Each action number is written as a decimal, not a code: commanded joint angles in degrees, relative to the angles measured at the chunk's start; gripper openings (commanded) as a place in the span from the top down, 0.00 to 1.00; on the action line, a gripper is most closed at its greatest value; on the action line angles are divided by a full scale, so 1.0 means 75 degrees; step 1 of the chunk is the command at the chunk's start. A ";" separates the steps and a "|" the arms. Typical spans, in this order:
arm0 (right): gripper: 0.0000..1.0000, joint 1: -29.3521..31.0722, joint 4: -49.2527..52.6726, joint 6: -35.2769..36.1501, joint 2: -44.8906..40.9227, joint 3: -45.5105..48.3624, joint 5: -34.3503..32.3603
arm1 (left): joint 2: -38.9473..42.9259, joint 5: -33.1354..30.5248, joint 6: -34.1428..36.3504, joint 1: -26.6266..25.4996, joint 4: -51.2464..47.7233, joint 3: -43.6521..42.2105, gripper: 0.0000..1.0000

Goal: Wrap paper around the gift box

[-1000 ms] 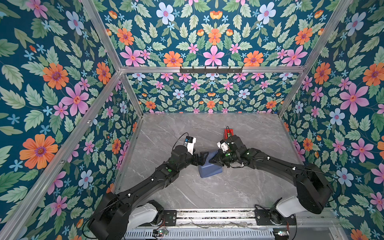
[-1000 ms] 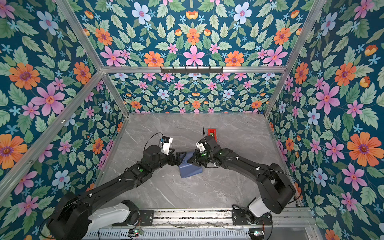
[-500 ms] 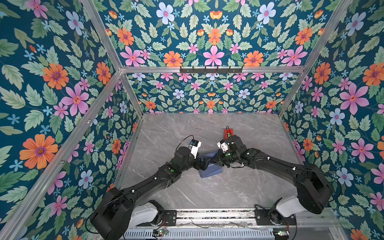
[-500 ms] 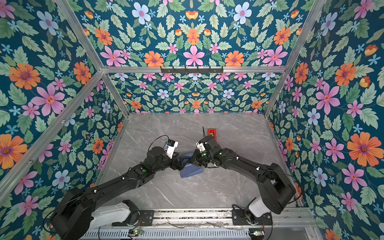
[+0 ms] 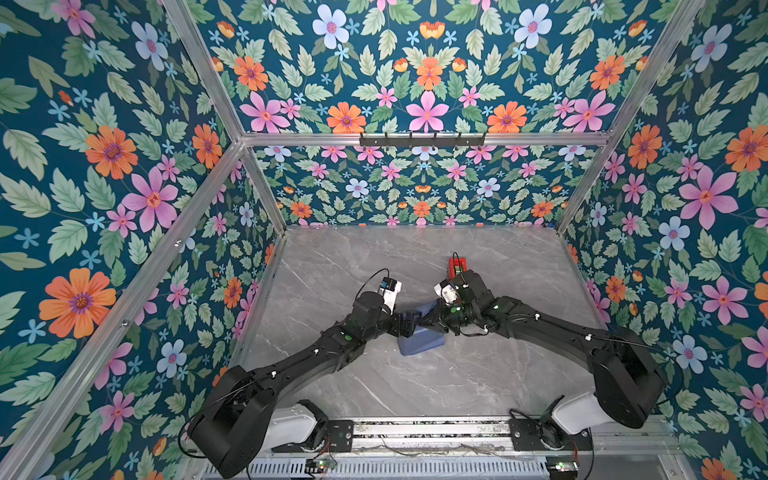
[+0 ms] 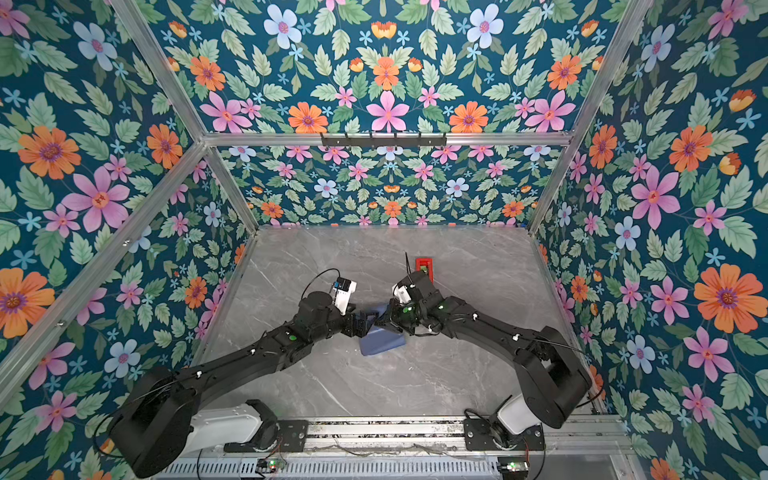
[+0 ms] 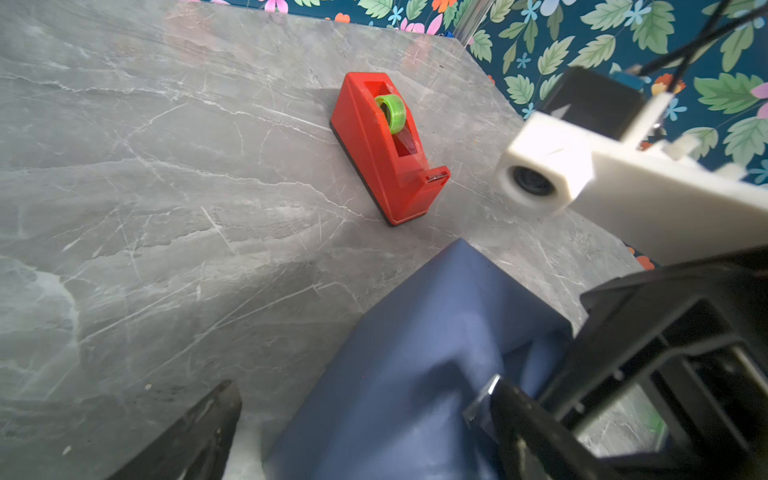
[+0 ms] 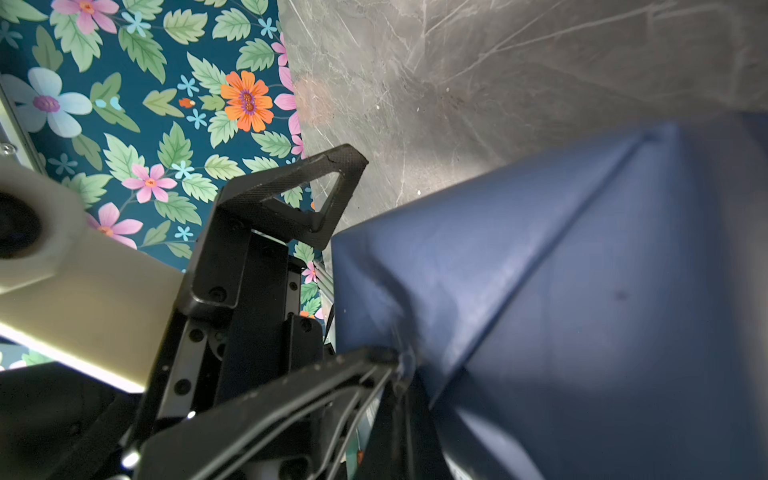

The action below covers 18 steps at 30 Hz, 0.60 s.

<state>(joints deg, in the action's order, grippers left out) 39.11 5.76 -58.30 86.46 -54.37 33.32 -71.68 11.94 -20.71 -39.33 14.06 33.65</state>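
**Clerk:** Item one, the paper. Location and condition?

**Checker:** The paper (image 5: 420, 343), dark slate face outward, is folded close round a box-shaped form. It lies at the middle of the desk (image 5: 365, 257), under the place where the two arms meet. The right wrist view shows one sharp diagonal crease. As for the gift box, no green surface shows anywhere, so it is judged to be inside the wrap.

**Clerk:** Stage of work?

**Checker:** Judged late. The body of the parcel is covered. The end beneath the grippers is puckered rather than flat, so closing and taping that end appears to be outstanding. No tape can be made out on any seam.

**Clerk:** Jaws?

**Checker:** On the left gripper (image 5: 410, 324) the jaws stand wide apart and hold nothing. One finger is over bare desk beside the parcel and the other is over the paper. On the right gripper (image 5: 430, 320) the jaws are together, with the tips at the pucker. Whether a fold is nipped between them, I cannot tell.

**Clerk:** Containers?

**Checker:** One proper container, a red tape dispenser (image 7: 388, 149), on the desk just beyond the parcel and not touching it. It holds one tape roll (image 7: 390, 112) with a green core, the strip drawn out to the cutter. The wrap counts as a second, its content unseen.
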 commanded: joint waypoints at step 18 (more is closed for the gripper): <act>1.00 0.0007 0.0637 -0.0024 0.0110 -0.0051 -0.0277 | -0.0532 0.0165 0.0388 0.0123 -0.1075 0.0283 0.04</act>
<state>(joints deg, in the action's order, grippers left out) 39.00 5.76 -58.57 87.02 -54.78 33.98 -74.98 13.02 -20.05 -38.46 12.03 35.64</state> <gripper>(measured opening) 0.046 0.961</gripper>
